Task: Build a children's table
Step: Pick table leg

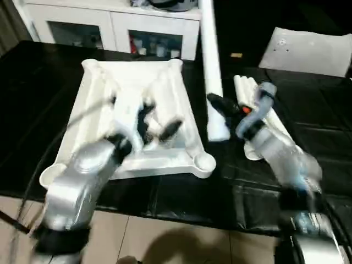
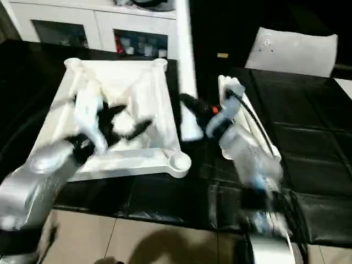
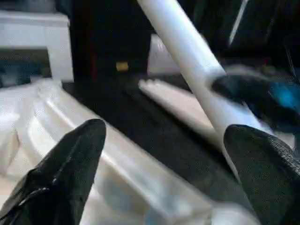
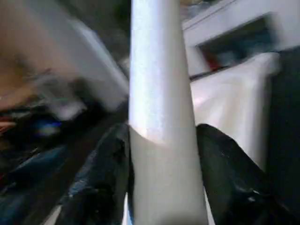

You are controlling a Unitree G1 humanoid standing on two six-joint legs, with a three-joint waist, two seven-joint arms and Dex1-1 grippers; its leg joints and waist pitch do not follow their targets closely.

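White leg upright in right gripper

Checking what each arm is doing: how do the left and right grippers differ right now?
The left gripper has its jaws spread wide and empty, while the right gripper is shut on a white leg. The left gripper hovers over the upturned tabletop; the right gripper is beside it, over the black surface, holding the leg upright. Both have black fingers.

Tabletop lies ribs-up under the left gripper; right gripper clamps one upright leg, spares beside it.
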